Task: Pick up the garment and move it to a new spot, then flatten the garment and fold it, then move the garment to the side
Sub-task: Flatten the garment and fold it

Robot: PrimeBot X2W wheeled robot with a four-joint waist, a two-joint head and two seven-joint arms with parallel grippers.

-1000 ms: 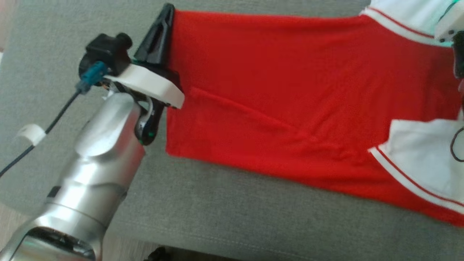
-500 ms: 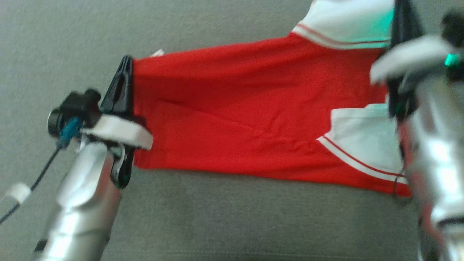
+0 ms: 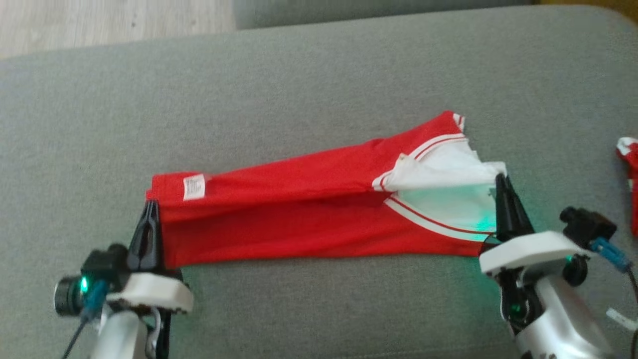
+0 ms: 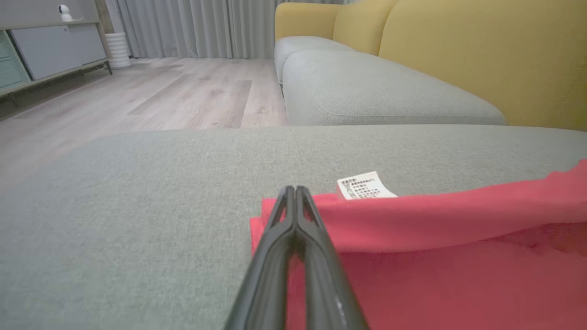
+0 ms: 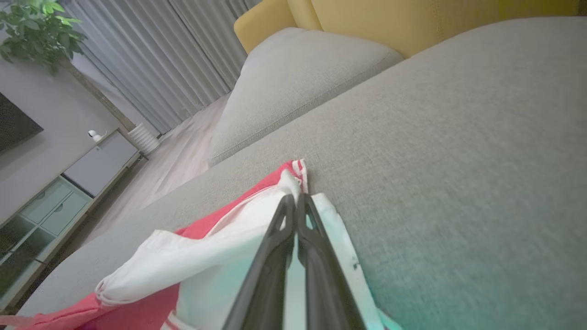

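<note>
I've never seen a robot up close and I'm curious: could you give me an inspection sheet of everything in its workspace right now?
Surface: grey cushion, smooth fabric.
Job's things: red garment with a white, stripe-trimmed end, folded lengthwise, lying on the cushion; white label near its left end.
Clutter: small red-and-white cloth piece at the cushion's right edge.
Tools: left tool shut on the garment's left end; right tool shut on its white end.
Cables: blue-plugged cables at both wrists.
Surroundings: yellow sofa back, wooden floor, grey curtains, cabinet.
</note>
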